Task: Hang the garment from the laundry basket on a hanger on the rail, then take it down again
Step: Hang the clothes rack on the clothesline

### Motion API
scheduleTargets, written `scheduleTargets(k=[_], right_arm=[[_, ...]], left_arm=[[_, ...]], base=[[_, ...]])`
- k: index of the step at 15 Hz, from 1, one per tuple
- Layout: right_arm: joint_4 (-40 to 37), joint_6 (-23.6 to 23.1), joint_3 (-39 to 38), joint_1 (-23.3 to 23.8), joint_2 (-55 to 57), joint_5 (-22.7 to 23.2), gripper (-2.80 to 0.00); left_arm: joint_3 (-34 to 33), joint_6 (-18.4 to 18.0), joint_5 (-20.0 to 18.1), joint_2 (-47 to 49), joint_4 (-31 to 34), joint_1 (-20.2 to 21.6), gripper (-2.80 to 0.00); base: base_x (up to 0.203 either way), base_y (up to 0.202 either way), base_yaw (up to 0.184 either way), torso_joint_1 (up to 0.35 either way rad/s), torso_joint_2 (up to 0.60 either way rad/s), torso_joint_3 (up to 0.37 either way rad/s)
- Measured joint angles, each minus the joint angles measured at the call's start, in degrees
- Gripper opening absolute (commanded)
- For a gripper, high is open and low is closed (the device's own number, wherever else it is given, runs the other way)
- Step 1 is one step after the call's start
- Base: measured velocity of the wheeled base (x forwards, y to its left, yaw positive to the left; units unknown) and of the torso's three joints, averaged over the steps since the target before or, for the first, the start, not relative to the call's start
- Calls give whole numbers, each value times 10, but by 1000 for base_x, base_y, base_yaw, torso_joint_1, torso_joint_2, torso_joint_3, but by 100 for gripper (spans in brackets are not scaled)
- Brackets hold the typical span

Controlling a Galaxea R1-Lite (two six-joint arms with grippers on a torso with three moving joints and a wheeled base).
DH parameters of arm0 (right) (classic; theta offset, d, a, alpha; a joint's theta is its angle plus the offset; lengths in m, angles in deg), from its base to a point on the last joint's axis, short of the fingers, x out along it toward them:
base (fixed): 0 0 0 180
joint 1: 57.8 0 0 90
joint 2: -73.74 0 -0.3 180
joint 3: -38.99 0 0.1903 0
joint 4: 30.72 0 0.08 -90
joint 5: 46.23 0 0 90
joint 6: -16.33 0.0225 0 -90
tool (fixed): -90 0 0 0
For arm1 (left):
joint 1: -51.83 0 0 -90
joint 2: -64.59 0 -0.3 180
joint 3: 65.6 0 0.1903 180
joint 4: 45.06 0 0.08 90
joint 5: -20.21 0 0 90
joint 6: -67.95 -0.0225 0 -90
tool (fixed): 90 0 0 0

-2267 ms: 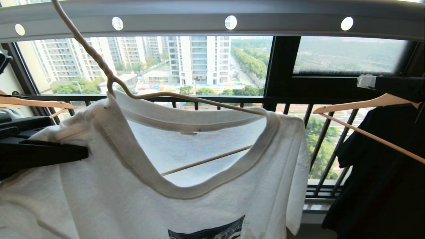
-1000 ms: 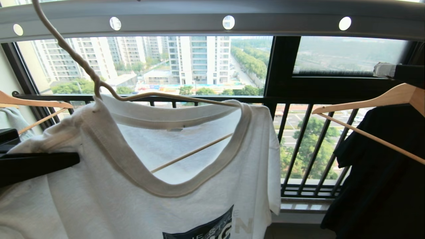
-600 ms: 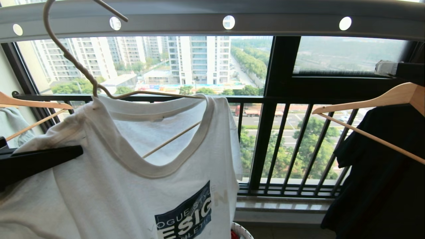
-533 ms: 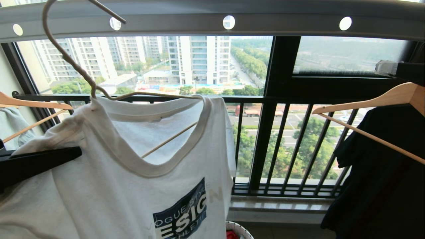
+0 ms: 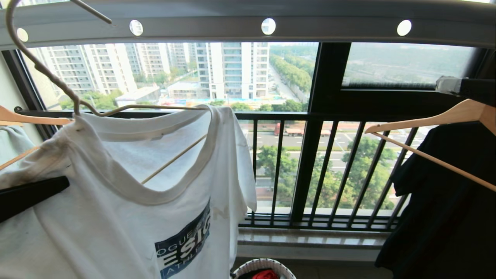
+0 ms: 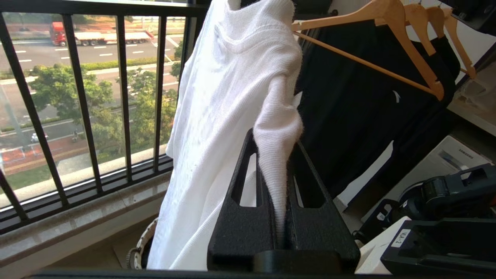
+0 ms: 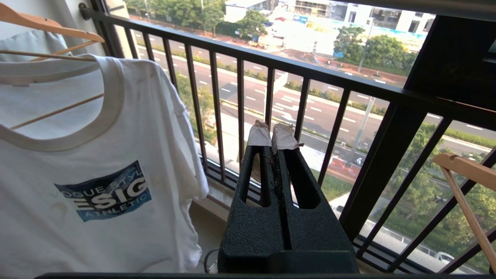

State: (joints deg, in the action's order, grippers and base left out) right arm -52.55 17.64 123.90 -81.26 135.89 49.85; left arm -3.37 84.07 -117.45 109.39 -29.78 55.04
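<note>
The left hand [image 6: 277,182] is pinching the T-shirt [image 5: 128,209] at its left shoulder, carrying it on the wire hanger [image 5: 42,69], whose hook is tilting left in front of the rail [image 5: 329,23], while the right hand [image 7: 271,139], pressed together and empty, is waiting far right.
</note>
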Motion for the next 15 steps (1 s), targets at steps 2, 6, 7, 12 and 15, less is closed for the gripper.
scheduleTargets(k=[2,6,7,12,15], right_arm=[[-1,0,0,0,0,0,-280],[-4,-1,1,0,-2,1,-280],[-4,-1,1,0,-2,1,-280],[-4,-1,0,0,-3,3,-280],[-4,-1,0,0,-3,3,-280]], left_arm=[[0,0,5,-6,3,0,-280],[4,0,10,-12,8,-1,-280],[4,0,17,-17,10,-1,-280],[5,0,77,-48,39,0,-280],[4,0,124,-52,40,0,-280]], base=[[0,0,0,0,0,0],[0,0,0,0,0,0],[0,0,0,0,0,0],[0,0,0,0,0,0],[0,0,0,0,0,0]])
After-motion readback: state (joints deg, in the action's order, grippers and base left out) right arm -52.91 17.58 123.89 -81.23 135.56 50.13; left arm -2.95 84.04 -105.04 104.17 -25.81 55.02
